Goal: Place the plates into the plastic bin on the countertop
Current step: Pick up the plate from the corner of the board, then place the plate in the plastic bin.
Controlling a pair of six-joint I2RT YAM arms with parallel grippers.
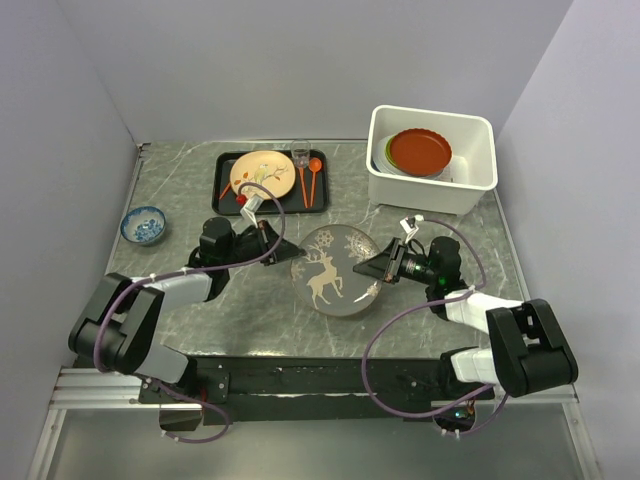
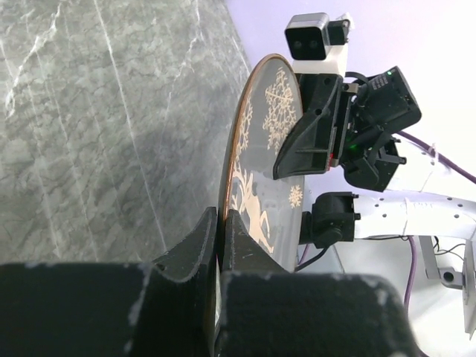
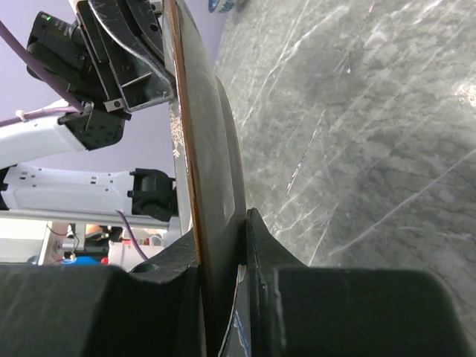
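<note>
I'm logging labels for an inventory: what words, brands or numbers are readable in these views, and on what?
No text can be read in any view.
The reindeer plate bears only pictures, a deer and snowflakes.
The plastic bin and the black tray show no lettering.

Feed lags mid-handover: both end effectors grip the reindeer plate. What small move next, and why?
Probably open the left end effector. The right end effector pinches the opposite rim of the reindeer plate, and the white bin sits nearer that arm, so it can carry alone.
</note>
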